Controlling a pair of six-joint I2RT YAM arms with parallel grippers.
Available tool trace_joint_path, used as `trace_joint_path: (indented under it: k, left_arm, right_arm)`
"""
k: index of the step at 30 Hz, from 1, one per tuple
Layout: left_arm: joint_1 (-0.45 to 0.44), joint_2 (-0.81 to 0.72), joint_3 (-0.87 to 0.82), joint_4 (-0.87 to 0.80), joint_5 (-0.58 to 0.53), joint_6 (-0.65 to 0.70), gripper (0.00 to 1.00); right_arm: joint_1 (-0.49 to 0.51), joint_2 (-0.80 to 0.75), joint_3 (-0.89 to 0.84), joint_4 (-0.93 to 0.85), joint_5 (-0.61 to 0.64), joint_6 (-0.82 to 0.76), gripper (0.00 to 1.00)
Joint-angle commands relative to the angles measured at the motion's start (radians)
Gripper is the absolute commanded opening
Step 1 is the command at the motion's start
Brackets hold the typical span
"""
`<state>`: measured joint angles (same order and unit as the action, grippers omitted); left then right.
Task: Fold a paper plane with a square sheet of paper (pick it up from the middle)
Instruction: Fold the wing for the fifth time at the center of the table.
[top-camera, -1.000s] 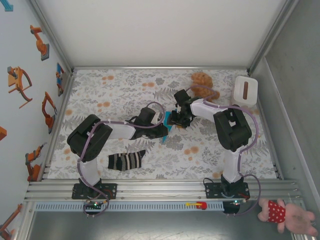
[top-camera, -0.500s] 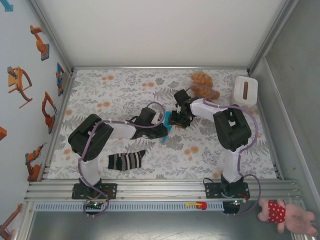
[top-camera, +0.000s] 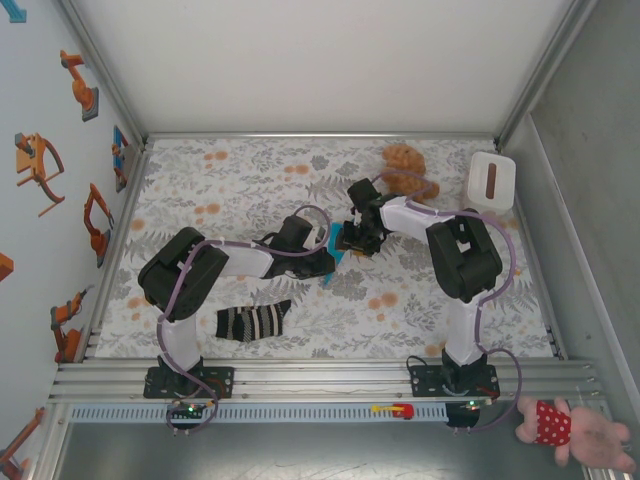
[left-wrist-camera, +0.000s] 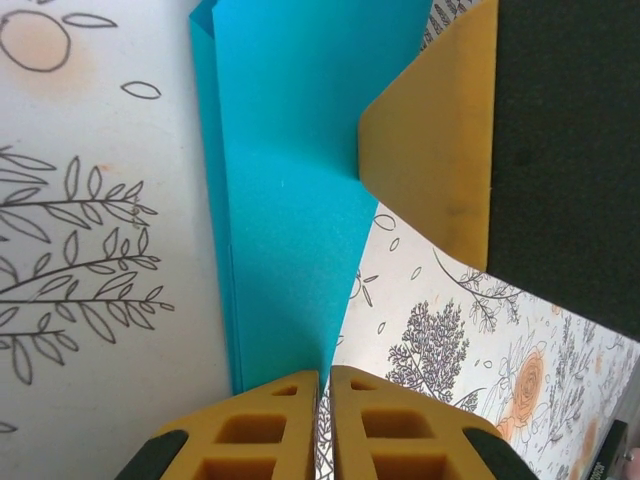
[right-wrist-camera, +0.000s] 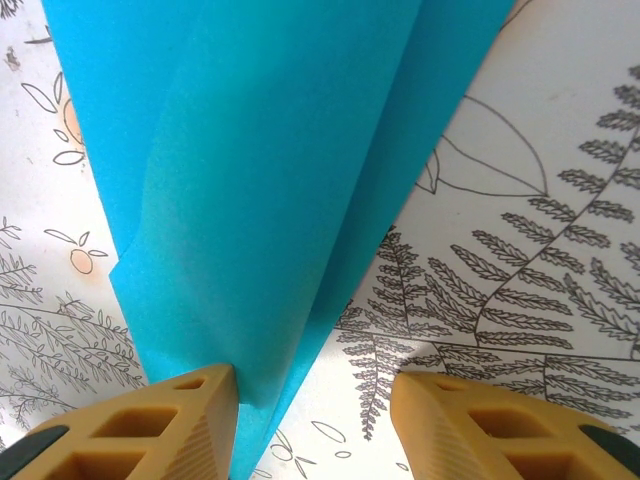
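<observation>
1. The thin turquoise-blue sheet of paper (top-camera: 333, 240), folded into a long, narrow, layered shape, lies near the middle of the white tablecloth printed with leaves and flowers (top-camera: 250, 190), between the two grippers.
2. The left gripper (left-wrist-camera: 322, 385) reaches the paper from about 8 o'clock. Its yellow fingers (left-wrist-camera: 260, 420) are pressed together, with the paper's narrow end under one of them.
3. In the left wrist view the paper runs from those fingertips up toward 12 o'clock, with a folded edge along its 9 o'clock side. A yellow finger of the other arm overlaps it at 2 o'clock; whether the two touch cannot be told.
4. The right gripper (right-wrist-camera: 312, 385) comes in from about 3 o'clock with its jaws well apart. The paper's end lies between them, against the finger at 7 o'clock of the wrist view, while the other finger stands over bare cloth.
5. From the paper, a black-and-white striped sock (top-camera: 253, 321) lies at 7 o'clock, a brown teddy bear (top-camera: 403, 160) at 1 o'clock, and a white rectangular container (top-camera: 491, 180) at 2 o'clock.
</observation>
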<state>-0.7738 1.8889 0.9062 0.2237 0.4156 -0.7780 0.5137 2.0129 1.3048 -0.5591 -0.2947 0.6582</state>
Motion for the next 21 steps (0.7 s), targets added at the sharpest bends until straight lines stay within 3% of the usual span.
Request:
trace_joint_path:
  k: [1, 15, 21]
  left_arm:
    - [-0.006, 0.032, 0.002, -0.097, -0.036, -0.018, 0.12]
    - [-0.008, -0.017, -0.08, -0.139, -0.015, 0.021, 0.09]
    - [-0.013, -0.074, -0.128, -0.136, -0.007, 0.048, 0.09]
  right_arm:
    - [0.012, 0.193, -0.094, 0.104, 0.075, -0.006, 0.47]
    - [0.0, -0.302, -0.165, 0.142, -0.007, -0.052, 0.47]
    - [0.007, -0.385, -0.27, 0.33, -0.161, -0.019, 0.32]
